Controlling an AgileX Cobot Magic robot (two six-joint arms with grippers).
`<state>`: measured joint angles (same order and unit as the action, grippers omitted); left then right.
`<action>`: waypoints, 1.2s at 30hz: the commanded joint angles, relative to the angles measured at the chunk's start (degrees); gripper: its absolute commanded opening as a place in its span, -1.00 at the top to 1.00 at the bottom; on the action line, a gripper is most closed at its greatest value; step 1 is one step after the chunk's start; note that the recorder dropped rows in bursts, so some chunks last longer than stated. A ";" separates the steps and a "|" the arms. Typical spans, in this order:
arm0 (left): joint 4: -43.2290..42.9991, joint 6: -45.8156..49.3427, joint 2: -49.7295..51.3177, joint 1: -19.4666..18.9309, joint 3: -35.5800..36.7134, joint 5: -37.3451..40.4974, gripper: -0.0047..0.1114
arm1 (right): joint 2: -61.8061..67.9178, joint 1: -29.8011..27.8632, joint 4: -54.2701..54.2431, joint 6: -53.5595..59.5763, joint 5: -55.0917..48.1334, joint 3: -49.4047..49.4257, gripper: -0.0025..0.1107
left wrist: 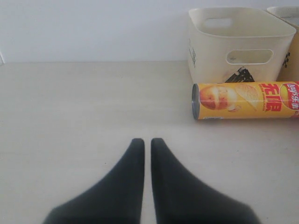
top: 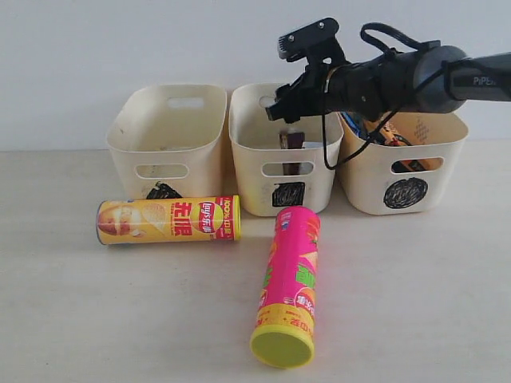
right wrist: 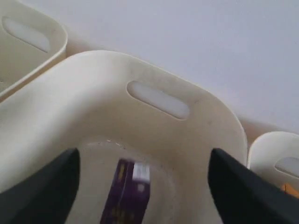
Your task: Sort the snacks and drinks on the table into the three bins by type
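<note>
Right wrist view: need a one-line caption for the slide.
Over the cream bin, the right fingers stand wide open and empty; a dark purple carton sits inside the bin.

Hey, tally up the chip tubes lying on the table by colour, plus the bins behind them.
Yellow chip tube: 1
Pink chip tube: 1
Cream bins: 3 (left, middle, right)
Total: 5

Plain pale grey wall behind.
</note>
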<state>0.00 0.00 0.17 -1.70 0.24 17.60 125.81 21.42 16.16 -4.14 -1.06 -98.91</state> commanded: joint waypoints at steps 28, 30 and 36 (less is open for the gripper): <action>0.40 -0.49 -0.17 0.00 -0.24 -0.80 0.84 | -17.96 -4.49 0.48 4.52 -64.33 -0.65 0.96; 0.40 -0.49 -0.17 0.00 -0.24 -0.80 0.84 | -18.52 -6.51 -0.79 3.70 -66.17 -0.65 0.96; 0.40 -0.49 -0.17 0.00 -0.24 -0.80 0.84 | -21.92 -12.31 -7.55 3.20 -65.92 1.54 0.96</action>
<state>0.00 0.00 0.17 -1.70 0.24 17.60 106.52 11.54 11.16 -0.57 -67.21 -98.65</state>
